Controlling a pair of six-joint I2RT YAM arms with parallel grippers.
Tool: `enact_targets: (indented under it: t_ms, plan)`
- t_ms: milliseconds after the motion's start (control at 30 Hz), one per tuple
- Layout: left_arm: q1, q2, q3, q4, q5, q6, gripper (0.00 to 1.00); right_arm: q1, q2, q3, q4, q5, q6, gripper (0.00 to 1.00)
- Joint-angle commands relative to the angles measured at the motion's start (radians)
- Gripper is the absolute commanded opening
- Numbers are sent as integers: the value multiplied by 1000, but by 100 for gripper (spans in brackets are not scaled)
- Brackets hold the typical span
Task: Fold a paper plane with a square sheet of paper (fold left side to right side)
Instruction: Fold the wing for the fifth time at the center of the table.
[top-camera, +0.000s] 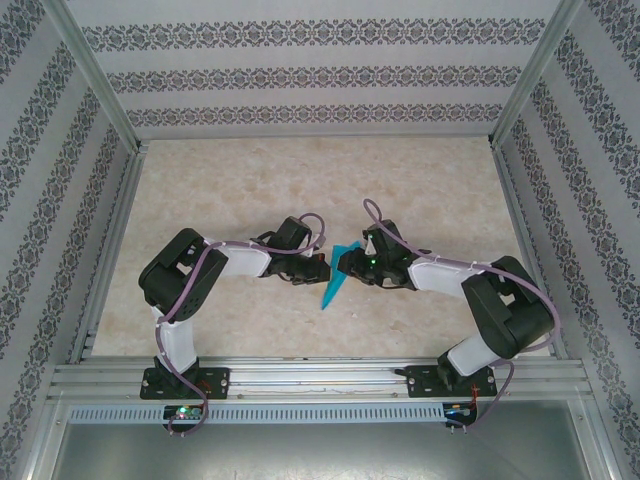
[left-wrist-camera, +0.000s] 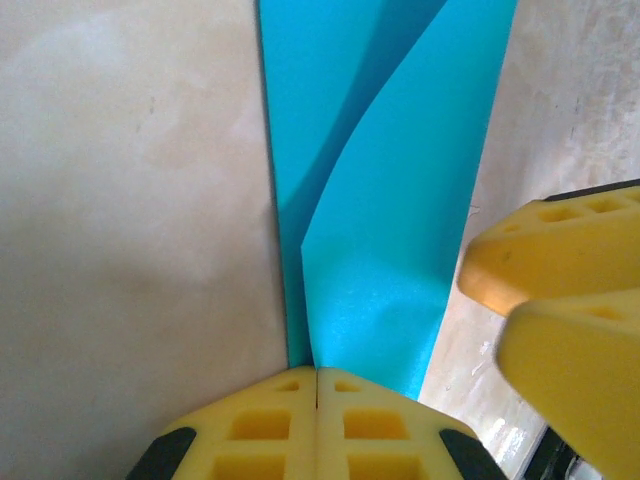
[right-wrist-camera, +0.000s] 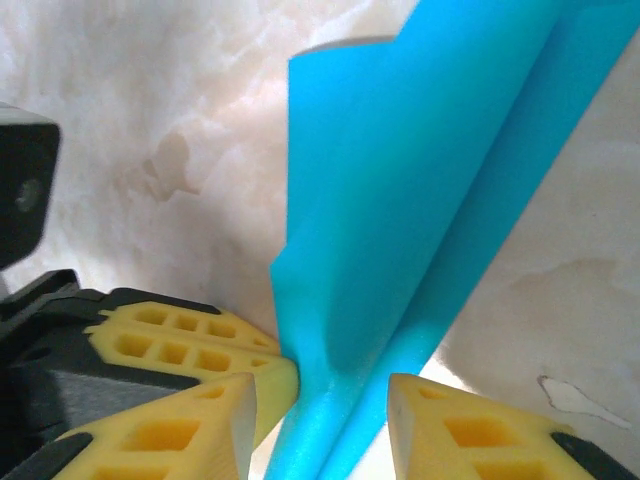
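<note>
Marble-look bench (top-camera: 250, 190), paper plane (top-camera: 335, 283) lying mid-bench: left jaws shut on its folded edge, right jaws part-open straddling it; thin, light, floppy, so prob best gripped at crease, not loose flap.

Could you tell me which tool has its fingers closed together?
The left tool: its yellow fingers meet with no gap, pinching the paper plane at its edge; the right tool has its fingers apart, straddling it.

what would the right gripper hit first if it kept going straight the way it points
The paper, which runs between the right gripper's open fingers; past it probably just table, depth unclear.
</note>
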Motion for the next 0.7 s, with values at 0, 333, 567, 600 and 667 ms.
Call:
enact_targets:
  t_ms: [0,333,567,600,667]
  plan:
    - [-22,44,9,-77,-68,34,4,-21,-45,-24,-28,-8,4,38]
    - [-29,46,21,-94,-80,41,4,-23,-12,49,-44,-52,-17,12]
    - [-31,48,23,-102,-85,43,4,-4,81,108,-53,-53,-26,11]
    - [-32,47,24,-101,-85,43,4,-3,92,110,-56,-50,-26,11]
    - [-33,47,24,-105,-84,43,4,-1,107,113,-61,-45,-26,11]
